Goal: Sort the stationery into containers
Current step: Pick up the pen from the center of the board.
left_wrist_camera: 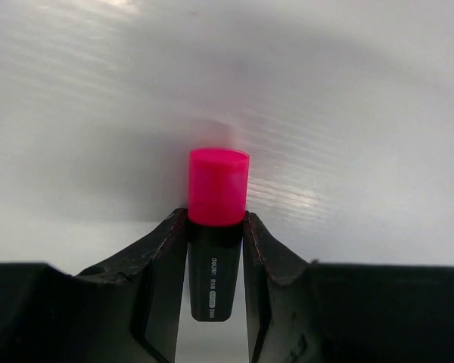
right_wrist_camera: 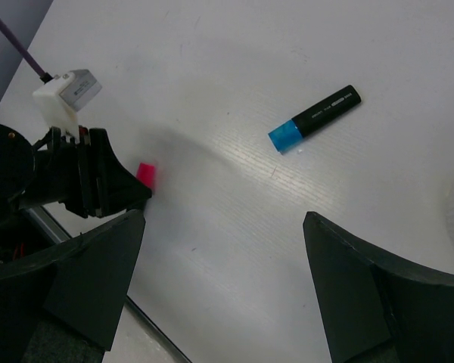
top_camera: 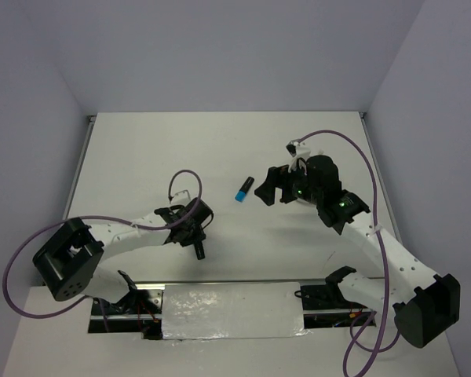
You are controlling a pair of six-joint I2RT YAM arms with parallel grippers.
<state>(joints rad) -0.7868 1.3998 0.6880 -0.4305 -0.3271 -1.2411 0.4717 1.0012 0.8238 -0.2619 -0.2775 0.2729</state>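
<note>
White tabletop (top_camera: 141, 157): blue-ended marker (right_wrist_camera: 315, 119) lies slantwise just ahead of my spread, empty right gripper (right_wrist_camera: 223, 227), the nearer one; left gripper (left_wrist_camera: 216, 227) pinches the pink-ended highlighter (left_wrist_camera: 218, 185).

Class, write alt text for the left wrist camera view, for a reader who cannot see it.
The left gripper clamps a black highlighter with a pink cap between its black fingers, cap pointing away. Behind lies the white table.
</note>
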